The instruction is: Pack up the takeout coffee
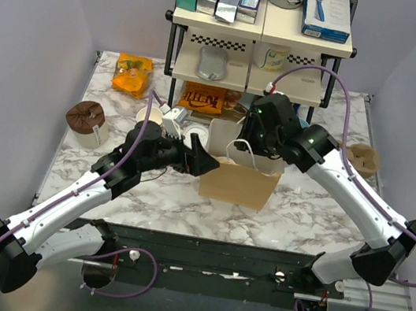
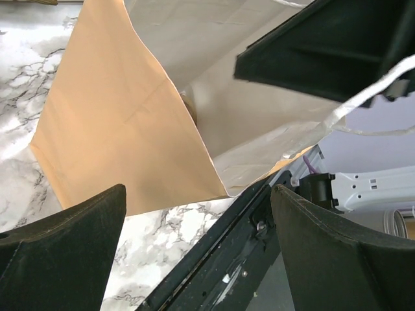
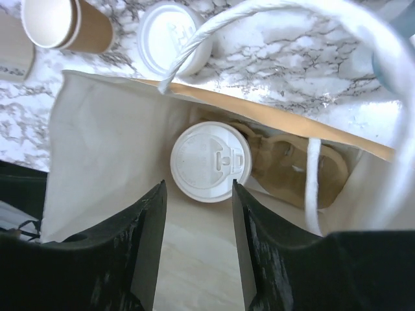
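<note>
The takeout coffee [image 3: 211, 162], seen by its round white lid, stands upright deep inside the brown paper bag [image 3: 110, 129], beside a cardboard carrier [image 3: 292, 168]. My right gripper [image 3: 198, 184] hovers over the bag's mouth, open, its black fingers apart above the lid and touching nothing. From the top view the right gripper [image 1: 263, 137] is over the back of the bag [image 1: 239, 185], and the cup is hidden there. My left gripper [image 1: 206, 159] stands wide open at the bag's left edge. The left wrist view shows the left gripper [image 2: 198, 191] holding nothing, the bag wall [image 2: 117, 116] just beyond.
Behind the bag stand another white-lidded cup [image 3: 170, 40] and a lidless tan cup [image 3: 55, 23]. A stocked shelf [image 1: 260, 33] rises at the back. An orange snack pack [image 1: 132, 75] and brown round items [image 1: 86, 118] [image 1: 361, 159] lie at the sides.
</note>
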`<move>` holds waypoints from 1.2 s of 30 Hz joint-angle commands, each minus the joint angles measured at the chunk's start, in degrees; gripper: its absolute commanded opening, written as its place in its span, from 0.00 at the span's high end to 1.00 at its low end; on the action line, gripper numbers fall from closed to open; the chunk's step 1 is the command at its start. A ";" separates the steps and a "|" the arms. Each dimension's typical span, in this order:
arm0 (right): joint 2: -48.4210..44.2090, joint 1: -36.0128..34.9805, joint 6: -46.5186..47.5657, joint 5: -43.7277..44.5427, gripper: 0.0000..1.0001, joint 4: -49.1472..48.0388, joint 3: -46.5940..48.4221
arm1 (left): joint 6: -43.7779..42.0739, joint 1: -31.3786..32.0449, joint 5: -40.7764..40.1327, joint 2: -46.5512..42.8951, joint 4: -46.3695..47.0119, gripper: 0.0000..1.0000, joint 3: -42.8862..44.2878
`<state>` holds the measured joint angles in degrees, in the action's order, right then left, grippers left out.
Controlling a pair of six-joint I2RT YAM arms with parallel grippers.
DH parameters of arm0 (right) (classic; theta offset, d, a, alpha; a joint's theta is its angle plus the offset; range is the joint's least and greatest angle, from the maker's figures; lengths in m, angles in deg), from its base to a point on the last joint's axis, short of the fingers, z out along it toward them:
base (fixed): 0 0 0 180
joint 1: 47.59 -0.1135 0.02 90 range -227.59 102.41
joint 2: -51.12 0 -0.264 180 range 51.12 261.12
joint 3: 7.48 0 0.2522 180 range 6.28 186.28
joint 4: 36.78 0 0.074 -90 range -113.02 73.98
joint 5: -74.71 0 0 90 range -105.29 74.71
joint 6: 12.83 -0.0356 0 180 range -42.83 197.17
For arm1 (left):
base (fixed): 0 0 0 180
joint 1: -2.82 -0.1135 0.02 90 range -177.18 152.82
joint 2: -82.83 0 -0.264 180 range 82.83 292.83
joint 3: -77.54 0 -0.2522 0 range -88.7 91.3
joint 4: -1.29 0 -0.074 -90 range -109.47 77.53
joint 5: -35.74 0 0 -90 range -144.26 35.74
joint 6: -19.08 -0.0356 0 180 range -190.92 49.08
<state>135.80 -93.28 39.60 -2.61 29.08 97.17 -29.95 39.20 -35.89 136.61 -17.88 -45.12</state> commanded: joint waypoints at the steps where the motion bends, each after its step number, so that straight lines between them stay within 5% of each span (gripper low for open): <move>1: -3.73 -0.36 2.40 3.21 0.46 -1.03 3.32 | -0.19 0.36 -1.23 -0.95 -0.13 0.01 0.55; 8: -10.31 -0.36 8.90 1.91 0.45 -5.77 6.14 | -1.24 0.36 -3.34 -2.62 -3.19 0.01 2.39; 15: -20.68 0.95 17.70 10.23 0.17 -11.40 1.58 | -2.74 0.36 -6.59 -6.40 -8.03 0.01 5.47; 18: -24.47 8.14 17.26 12.10 0.04 -11.40 -2.54 | -3.53 0.27 -8.69 -7.46 -10.84 0.01 7.40; 23: -29.31 22.90 17.86 11.31 0.02 -11.14 -11.25 | -4.84 0.27 -13.09 -8.60 -15.76 0.01 9.07; 26: -29.49 23.90 31.28 4.13 0.00 -13.06 -18.19 | -5.81 0.36 -14.32 -8.52 -18.05 0.01 9.95; 30: -33.79 25.47 55.49 -6.68 0.00 -28.83 -31.71 | -6.25 0.36 -16.88 -9.04 -20.08 0.01 10.13; 36: -26.97 32.85 72.33 -21.11 0.00 -33.55 -35.70 | -6.61 0.27 -19.41 -9.66 -22.80 0.01 10.31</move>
<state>105.14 -63.90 93.61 -10.78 4.47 60.78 -35.37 39.33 -51.08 128.11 -36.96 -36.40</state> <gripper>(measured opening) 0.997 0.989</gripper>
